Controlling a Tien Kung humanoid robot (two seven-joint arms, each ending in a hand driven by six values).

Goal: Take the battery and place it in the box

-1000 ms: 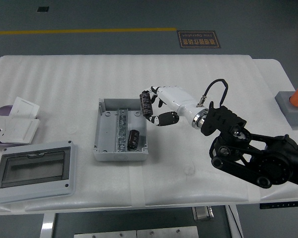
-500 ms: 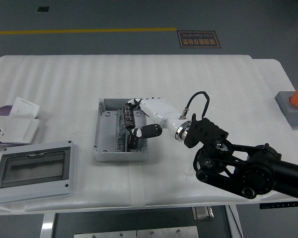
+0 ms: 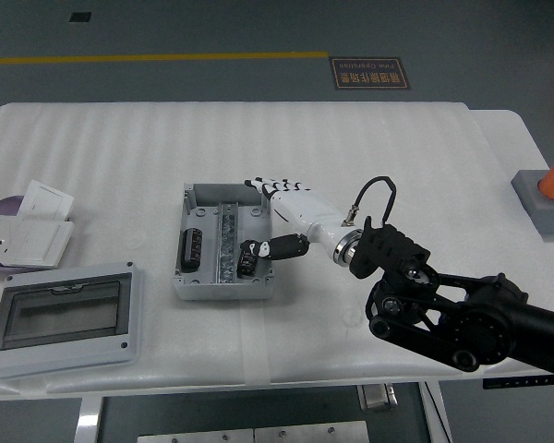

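A grey open box (image 3: 190, 196) sits mid-table with a metal rail down its middle. One black battery (image 3: 192, 251) lies in the box's left compartment. Another black battery (image 3: 248, 259) lies in the right compartment. My right hand (image 3: 264, 218), white with black finger joints, hovers over the box's right side. Its fingers are spread and hold nothing, and its thumb is just above the right battery. The left arm is out of view.
A grey lid with a clear window (image 3: 65, 318) lies at the front left. White socket plates (image 3: 26, 235) and a purple disc (image 3: 0, 207) lie at the left edge. A grey block with an orange cylinder (image 3: 548, 192) stands at the far right.
My right hand carried a battery leftwards over the box and let it go. The battery now lies in the left compartment, and the hand has opened and drawn back to the right.
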